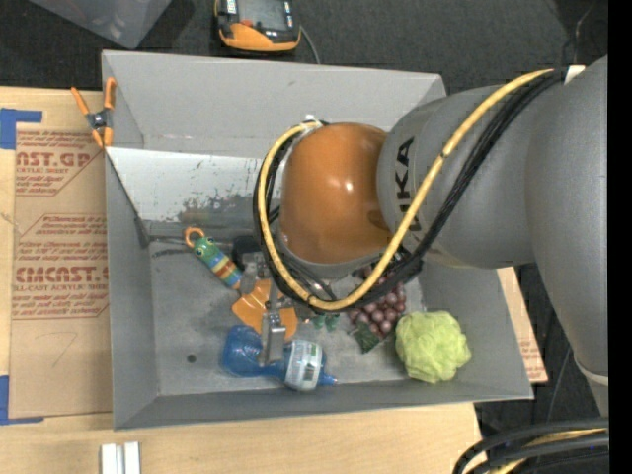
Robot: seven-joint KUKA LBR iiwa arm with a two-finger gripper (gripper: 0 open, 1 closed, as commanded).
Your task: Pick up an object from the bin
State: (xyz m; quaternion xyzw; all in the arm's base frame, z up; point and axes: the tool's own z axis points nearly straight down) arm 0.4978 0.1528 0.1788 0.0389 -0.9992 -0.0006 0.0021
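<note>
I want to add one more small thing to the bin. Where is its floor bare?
Bare floor lies at the left, bordered by the left wall, the striped toy with an orange ring and the blue object. Along the front, from the blue object to the purple grapes and the green lettuce, it is crowded.

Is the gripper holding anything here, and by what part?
Cannot be told: the gripper is down beside an orange piece and a blue toy.
</note>
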